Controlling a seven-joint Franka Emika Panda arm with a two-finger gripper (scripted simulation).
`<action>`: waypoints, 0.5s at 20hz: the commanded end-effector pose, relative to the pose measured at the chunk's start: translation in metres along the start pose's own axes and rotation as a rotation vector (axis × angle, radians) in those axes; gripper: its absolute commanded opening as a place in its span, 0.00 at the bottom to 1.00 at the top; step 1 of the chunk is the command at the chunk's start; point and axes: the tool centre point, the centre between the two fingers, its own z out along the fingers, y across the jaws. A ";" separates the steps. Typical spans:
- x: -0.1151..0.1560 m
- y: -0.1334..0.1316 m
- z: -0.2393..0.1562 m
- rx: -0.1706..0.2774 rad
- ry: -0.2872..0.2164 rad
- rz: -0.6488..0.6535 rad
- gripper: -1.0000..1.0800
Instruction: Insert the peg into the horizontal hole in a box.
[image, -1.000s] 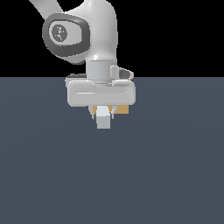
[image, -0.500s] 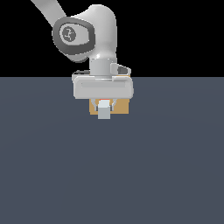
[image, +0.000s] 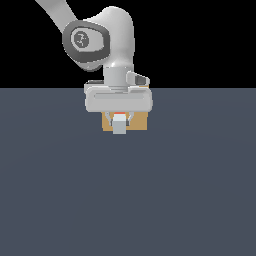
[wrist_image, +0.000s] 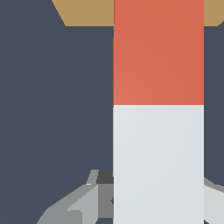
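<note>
My gripper (image: 119, 120) is shut on the peg (image: 119, 123), a slim bar seen end-on in the exterior view, its pale grey-white end facing the camera with a strip of red-orange above. Directly behind it stands the tan box (image: 140, 121), partly covered by my hand. In the wrist view the peg (wrist_image: 158, 109) runs lengthwise, white half near my fingers (wrist_image: 83, 203), red-orange half reaching the tan box (wrist_image: 87, 11) at the frame's edge. The hole is hidden behind the peg and gripper.
A plain dark grey-blue floor (image: 128, 200) spreads all around the box. The white arm (image: 100, 40) rises above the gripper against a black background.
The arm has carried the peg away from the camera toward the box; the peg's end now overlaps the box face and looks smaller.
</note>
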 end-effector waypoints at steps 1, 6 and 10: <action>0.000 0.003 -0.003 -0.006 0.001 0.000 0.00; 0.000 0.002 -0.002 -0.004 0.001 0.000 0.00; 0.006 0.002 -0.002 -0.004 0.001 0.000 0.00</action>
